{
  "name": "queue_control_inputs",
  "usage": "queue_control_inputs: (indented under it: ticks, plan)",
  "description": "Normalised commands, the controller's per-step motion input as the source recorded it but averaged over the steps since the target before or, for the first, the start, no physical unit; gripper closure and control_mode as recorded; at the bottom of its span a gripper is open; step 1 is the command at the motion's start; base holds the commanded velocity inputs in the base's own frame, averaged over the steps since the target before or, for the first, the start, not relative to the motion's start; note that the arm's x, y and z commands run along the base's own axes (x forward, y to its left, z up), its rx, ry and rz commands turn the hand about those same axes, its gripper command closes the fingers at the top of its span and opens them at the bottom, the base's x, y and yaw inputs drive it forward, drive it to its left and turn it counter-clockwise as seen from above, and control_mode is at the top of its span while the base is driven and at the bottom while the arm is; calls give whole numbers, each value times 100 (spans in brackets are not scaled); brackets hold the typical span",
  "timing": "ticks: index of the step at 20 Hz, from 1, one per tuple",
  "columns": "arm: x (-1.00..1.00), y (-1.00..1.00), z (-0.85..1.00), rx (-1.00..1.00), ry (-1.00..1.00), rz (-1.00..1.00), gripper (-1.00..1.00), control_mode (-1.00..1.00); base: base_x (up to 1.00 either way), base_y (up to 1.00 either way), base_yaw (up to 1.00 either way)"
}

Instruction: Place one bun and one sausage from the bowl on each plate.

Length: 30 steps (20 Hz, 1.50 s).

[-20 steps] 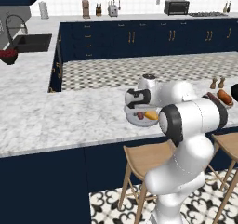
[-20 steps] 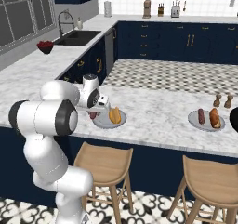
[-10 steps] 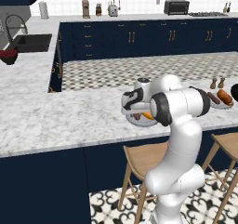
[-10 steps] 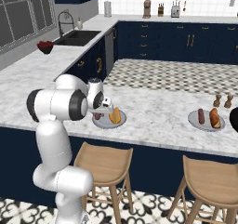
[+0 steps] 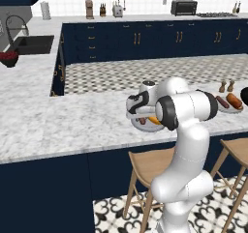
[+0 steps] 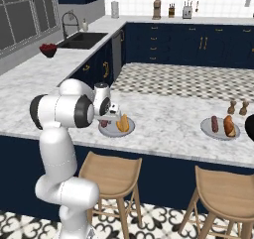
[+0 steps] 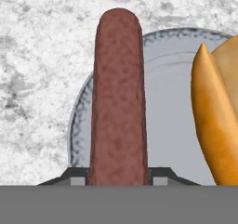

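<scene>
The pincer (image 7: 119, 183) is pinching a reddish-brown cylindrical sausage (image 7: 118, 102), whose lower end sits between the two dark finger tips (image 7: 76, 175) while its length reaches out over the near flat round grey plate (image 7: 169, 107). In the hand view the sausage lies over the plate's left part, and whether it touches the plate cannot be told. Beside it on the same plate lies a golden-orange elongated bun (image 7: 216, 121), apart from the sausage with bare grey plate between them.

From the right base view, this near plate (image 6: 110, 132) lies on the white-and-grey marbled desk (image 6: 163, 119) close to its front edge, above a wooden stool (image 6: 110, 176), with the bun (image 6: 123, 123) on it and the pincer (image 6: 107, 124) low over its left side. The left base view shows the same plate (image 5: 145, 126) partly behind the white arm.

Well apart along the front edge, toward the desk's right end, sits the second grey plate (image 6: 220, 128), already carrying a reddish-brown sausage (image 6: 215, 123) and an orange bun (image 6: 229, 125) side by side. Two small brown shakers (image 6: 237, 107) stand just behind it. At the right edge of the frame a sliver of the wide black bowl (image 6: 250, 128) shows.
</scene>
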Motion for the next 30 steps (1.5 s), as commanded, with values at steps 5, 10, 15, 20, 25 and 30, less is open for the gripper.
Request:
queue_control_inputs:
  ticks: [5,10,15,20,25,30]
  plan:
    - [0,0,0,0,0,0,-100,-100,0,0,0]
    - [-10,0,3,0,0,0,-100,-100,0,0,0]
    - [-83,-1,47,0,0,-3,-100,-100,0,0,0]
    - [-76,-19,66,0,0,-9,-100,-100,0,0,0]
    - [-75,-9,85,0,2,-13,-100,-100,0,0,0]
    - [-87,-10,69,0,3,-10,-100,-100,0,0,0]
